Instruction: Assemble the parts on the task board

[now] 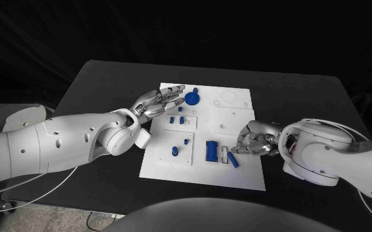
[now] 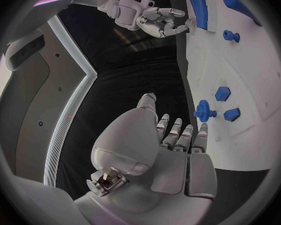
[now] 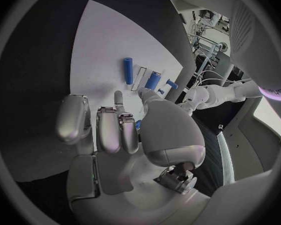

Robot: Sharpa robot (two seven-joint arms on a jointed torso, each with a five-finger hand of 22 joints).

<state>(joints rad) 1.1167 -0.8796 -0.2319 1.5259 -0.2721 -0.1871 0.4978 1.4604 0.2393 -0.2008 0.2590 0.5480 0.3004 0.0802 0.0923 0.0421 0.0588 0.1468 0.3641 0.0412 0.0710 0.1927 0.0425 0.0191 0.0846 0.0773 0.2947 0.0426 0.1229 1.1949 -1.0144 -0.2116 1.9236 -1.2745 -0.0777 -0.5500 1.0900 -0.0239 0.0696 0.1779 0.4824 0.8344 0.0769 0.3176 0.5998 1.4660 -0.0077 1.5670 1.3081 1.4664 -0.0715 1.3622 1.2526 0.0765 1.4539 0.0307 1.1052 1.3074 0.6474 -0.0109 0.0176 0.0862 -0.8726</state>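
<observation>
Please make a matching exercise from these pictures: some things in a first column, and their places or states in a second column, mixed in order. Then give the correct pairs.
Column one:
1. left hand
2. right hand
3. blue gear
4. long blue block

Column two:
A. lies flat in the near part of the task board, beside an empty slot
B. fingers curled, at the board's right edge
C. fingers spread, over the board's far left corner
D. sits on the far part of the board, just past the left hand's fingertips

Pairs: 1-C, 2-B, 3-D, 4-A
</observation>
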